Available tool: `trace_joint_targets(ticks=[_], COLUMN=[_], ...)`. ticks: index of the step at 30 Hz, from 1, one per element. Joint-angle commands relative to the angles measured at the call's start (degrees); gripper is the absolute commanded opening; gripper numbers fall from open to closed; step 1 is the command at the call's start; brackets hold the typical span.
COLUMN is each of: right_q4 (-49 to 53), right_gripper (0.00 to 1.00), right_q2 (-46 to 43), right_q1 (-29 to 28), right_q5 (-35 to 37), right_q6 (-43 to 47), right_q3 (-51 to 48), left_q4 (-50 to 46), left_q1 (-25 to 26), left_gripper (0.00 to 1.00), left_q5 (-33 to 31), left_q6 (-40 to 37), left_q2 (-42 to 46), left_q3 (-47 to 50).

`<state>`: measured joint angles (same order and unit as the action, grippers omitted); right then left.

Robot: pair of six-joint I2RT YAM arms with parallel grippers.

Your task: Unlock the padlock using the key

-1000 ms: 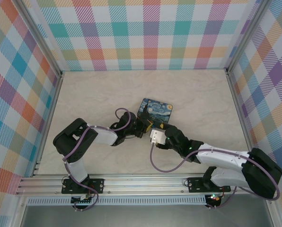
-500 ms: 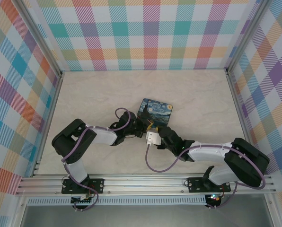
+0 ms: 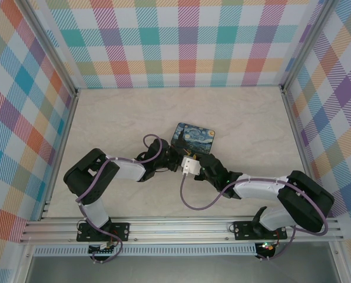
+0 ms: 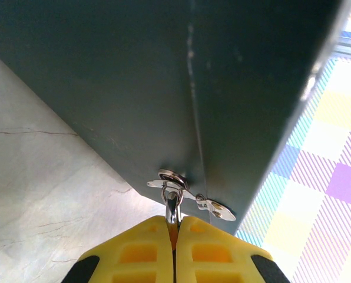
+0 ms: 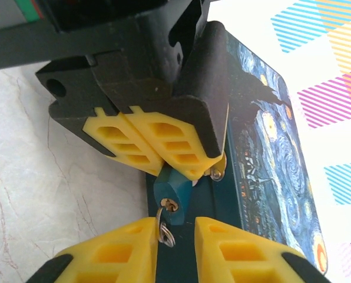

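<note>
Jaws: left gripper [image 5: 186,170] pinched shut on the padlock [image 5: 172,194]; right gripper [image 5: 175,231] open, straddling the key [image 5: 165,227].

Padlock sits mid-frame in the right wrist view, its blue body just below the left fingertips. Key hangs at the body's lower end, seemingly in the keyhole, and is not yet gripped. Judged remaining: close on the key, turn it, free the shackle. Starry tin [image 5: 270,177] touches the padlock on the right and crowds that finger; table [image 5: 46,194] lies to the left.

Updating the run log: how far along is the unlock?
Done: left claw clamps the padlock; key looks inserted. In hand: open right claw straddles the key's ring. Left: grip, turn, free the shackle from the tin's hasp.
</note>
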<state>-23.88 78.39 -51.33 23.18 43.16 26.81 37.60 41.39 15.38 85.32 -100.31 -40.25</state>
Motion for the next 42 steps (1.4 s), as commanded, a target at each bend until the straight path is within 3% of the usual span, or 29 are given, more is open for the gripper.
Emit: trace_joint_targets(ticks=[1,9,15,20,27,41,42], right_q4=[-1.87,-2.01,-0.04,8.40,13.28,12.18,12.71], right_gripper=[0.20,0.00,0.00,0.00,0.00,0.00,0.05], right_q2=[1.01,2.19,1.98,-0.87,-1.45,-2.02,-2.57], right_q1=[0.27,0.61,1.04,1.80,2.53,4.97,5.37], right_q5=[-0.50,0.02,1.86,1.03,-8.52,-14.70,-15.73], right_q6=[-1.14,-2.70,-8.07,-22.99,-45.02,-48.99,-49.38], right_q3=[1.88,2.56,3.77,6.65,7.73,5.54,5.39], left_q4=[1.07,1.30,1.33,1.62,1.62,0.94,0.76], left_q1=[0.08,0.10,0.10,0.19,0.45,0.54,0.60], left_gripper=[0.00,0.00,0.00,0.00,0.00,0.00,0.00], left_q5=[0.87,1.01,1.06,0.97,0.78,0.40,0.27], left_q6=[1.00,1.12,1.20,1.23,1.21,0.88,0.83], left_q2=[1.88,1.83,1.90,1.79,1.63,1.33,1.29], left_q3=[-1.32,-1.40,-1.39,-1.41,-1.60,-1.39,-1.38])
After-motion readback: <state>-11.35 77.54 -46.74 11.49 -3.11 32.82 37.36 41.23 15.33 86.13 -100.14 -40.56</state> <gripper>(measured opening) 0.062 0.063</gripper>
